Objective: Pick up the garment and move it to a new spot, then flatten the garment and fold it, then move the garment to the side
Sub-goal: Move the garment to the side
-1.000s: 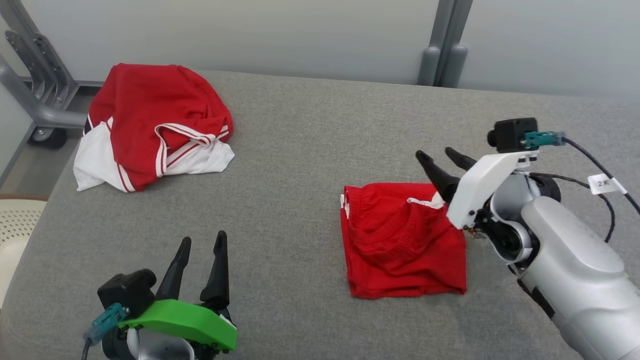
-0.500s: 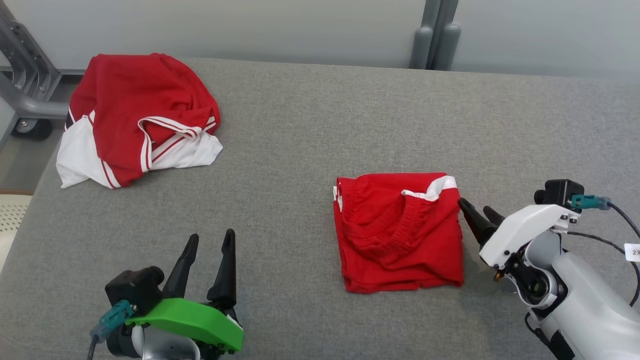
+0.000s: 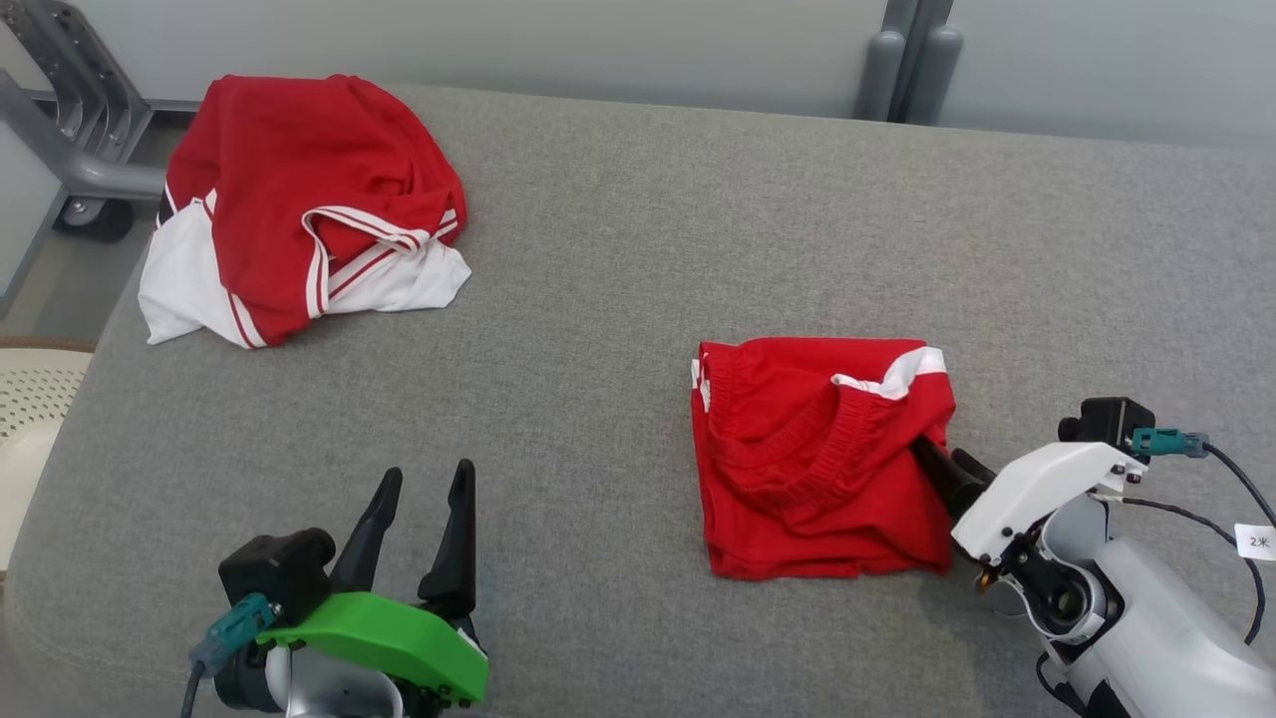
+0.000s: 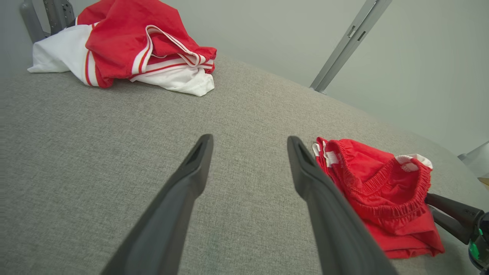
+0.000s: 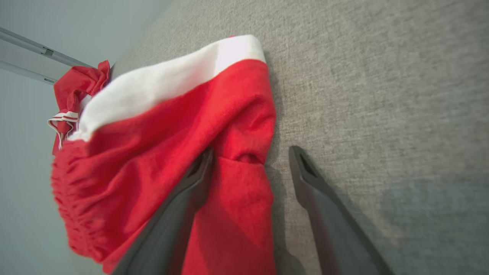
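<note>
Head view first: folded red shorts [image 3: 817, 469] lie on the grey padded surface [image 3: 638, 249], right of centre, with the elastic waistband bunched on top and a white band [image 3: 902, 371] at the far right corner. The right gripper [image 3: 942, 454] sits low at their right edge, its 2 dark fingers spread and nothing clamped. The tips meet the cloth — one seems to slip under a fold, though the fabric hides it. The left gripper [image 3: 429, 474] hovers at the lower left, well apart from the shorts, fingers parted and empty. A crumpled red-and-white garment [image 3: 299, 199] sits at the far left corner, beside a grey metal frame [image 3: 60, 130].

Left wrist view: the parted fingers frame bare grey cloth. The shorts lie to their right, and the right arm's fingers [image 4: 452, 209] touch the shorts' side.

Right wrist view: 1 finger presses into a crease in the red fabric, and the other rests over bare surface just beside the hem — the shorts' edge lies between them, ungripped.
</note>
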You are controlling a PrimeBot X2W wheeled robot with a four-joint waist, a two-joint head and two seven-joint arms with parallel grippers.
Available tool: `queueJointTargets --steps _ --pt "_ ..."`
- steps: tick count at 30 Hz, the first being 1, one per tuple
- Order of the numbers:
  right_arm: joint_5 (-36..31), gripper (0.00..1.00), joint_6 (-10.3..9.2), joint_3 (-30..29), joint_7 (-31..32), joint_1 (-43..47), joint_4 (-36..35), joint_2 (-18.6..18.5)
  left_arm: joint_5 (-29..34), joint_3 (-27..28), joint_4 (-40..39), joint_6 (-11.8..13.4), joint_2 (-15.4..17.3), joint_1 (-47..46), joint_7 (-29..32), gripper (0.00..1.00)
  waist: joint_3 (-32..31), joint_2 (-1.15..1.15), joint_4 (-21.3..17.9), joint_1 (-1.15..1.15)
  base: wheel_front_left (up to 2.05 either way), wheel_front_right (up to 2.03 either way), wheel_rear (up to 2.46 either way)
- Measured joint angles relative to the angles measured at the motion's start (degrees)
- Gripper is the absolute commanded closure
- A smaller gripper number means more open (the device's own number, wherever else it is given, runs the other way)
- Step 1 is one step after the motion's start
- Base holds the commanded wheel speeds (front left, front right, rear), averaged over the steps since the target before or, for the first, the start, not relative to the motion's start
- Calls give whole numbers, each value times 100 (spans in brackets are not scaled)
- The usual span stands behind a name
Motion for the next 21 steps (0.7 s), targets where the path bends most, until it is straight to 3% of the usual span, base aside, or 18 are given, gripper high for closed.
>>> queueJointTargets --steps 3,4,5,7,8,13,15,21 --pt "35 0 52 -20 -1 -4 64 2 40 7 -8 0 0 -2 24 0 30 0 67 0 0 0 0" --pt "36 13 76 -23 -1 -9 85 1 41 9 -11 0 0 -2 25 0 39 0 87 0 0 0 0" --pt "36 13 93 -23 -1 -18 108 1 41 16 -13 0 0 -2 25 0 48 0 106 0 0 0 0" --pt "41 42 152 -18 0 -46 149 14 41 58 -14 0 -2 -2 25 0 65 0 136 0 0 0 0" --pt "54 53 189 -19 1 -66 174 40 41 89 -14 0 -1 -2 25 0 72 0 144 0 0 0 0" --pt "167 78 300 -7 34 -109 342 159 78 156 -19 0 -2 -2 43 0 77 0 152 0 0 0 0" --pt "191 98 341 -14 44 -110 387 160 92 159 -21 0 -2 -2 70 0 75 0 146 0 0 0 0" --pt "187 100 481 -9 -4 -186 459 186 101 225 -22 0 -7 -1 91 0 57 0 67 0 0 0 0"
